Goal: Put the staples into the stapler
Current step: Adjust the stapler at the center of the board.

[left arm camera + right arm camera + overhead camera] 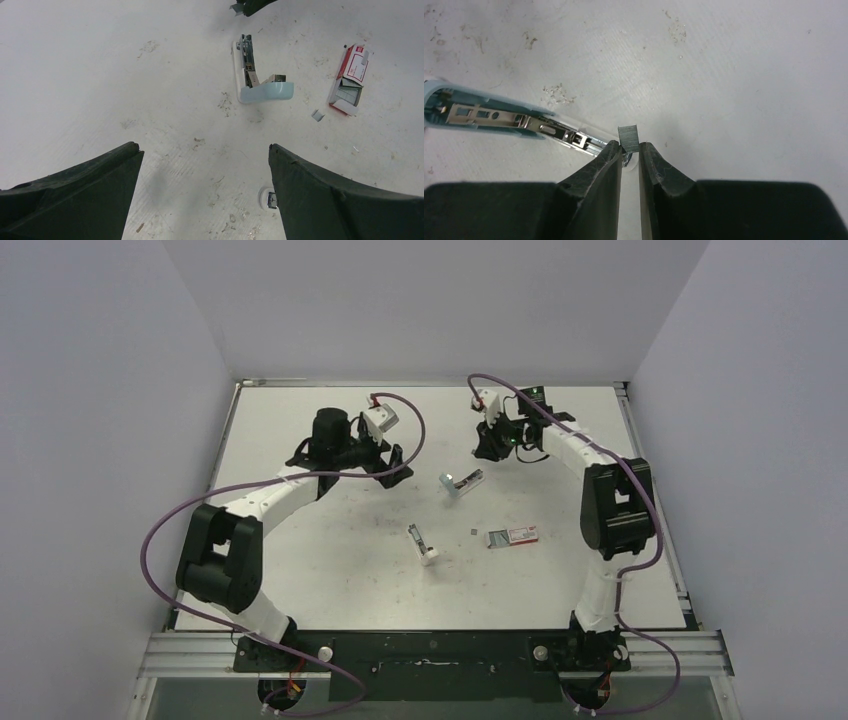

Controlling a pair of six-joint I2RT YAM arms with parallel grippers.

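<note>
Staples (627, 134), a short silvery-grey metal strip, are clamped in the right tool (629, 146) beside the open pale-blue stapler (484, 112); left tool (202, 146) gapes apart

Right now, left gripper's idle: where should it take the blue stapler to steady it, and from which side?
Probably the white base near the hinge, past the flipped-out blue cover, coming down from the left arm's side. The stapler lies flat, its narrow width across the span of the open left gripper, and the far magazine tip is left free, where the right gripper holds the staples.
</note>
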